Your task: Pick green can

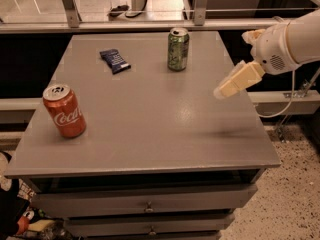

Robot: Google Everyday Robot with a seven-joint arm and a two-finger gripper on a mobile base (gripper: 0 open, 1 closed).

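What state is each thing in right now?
green can: upright, far side of table, not held.
red Coca-Cola can: upright, near left edge.
blue packet: lying flat, left of green can.
gripper: in air over table's right edge, apart from green can.
drawers: shut.

robot lab: hand (226, 87) above grey drawer cabinet's (160, 129) right edge, speckled floor (295, 196).

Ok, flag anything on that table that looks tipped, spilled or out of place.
Nothing stands out. The green can and the red can both stand upright, the blue packet lies flat on the table, and the gripper hangs over the table's right edge, apart from the green can.
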